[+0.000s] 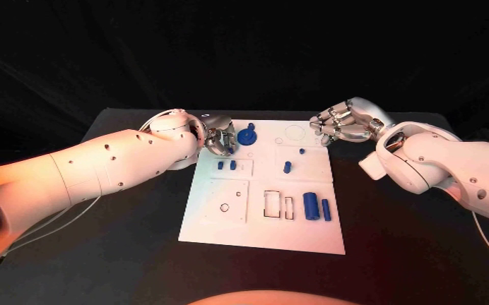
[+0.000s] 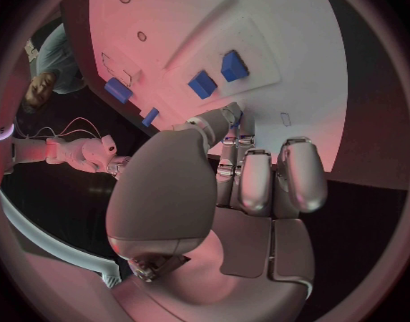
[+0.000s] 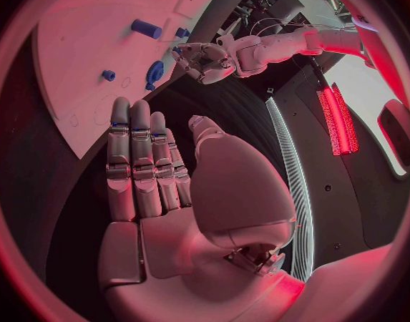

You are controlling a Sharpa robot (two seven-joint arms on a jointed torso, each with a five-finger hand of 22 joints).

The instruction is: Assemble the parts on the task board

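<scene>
The white task board (image 1: 209, 220) lies in the middle of the black table. A blue round part (image 1: 248, 135) stands at its far left corner. My left hand (image 1: 217, 138) is right beside it and pinches a separate small blue piece between thumb and fingertips (image 2: 233, 114), where a sliver of blue shows. The right wrist view shows the same part (image 3: 154, 73) next to that hand (image 3: 205, 61). My right hand (image 1: 341, 125) hovers at the board's far right corner, its fingers (image 3: 137, 157) straight, the thumb apart and nothing in it.
Two small blue blocks (image 1: 226, 166) (image 2: 202, 84) sit near the left hand. Another small piece (image 1: 288, 167) lies mid-board. Two blue cylinders (image 1: 309, 202) (image 1: 326, 209) lie beside rectangular slots (image 1: 273, 204) near the front. Black table surrounds the board.
</scene>
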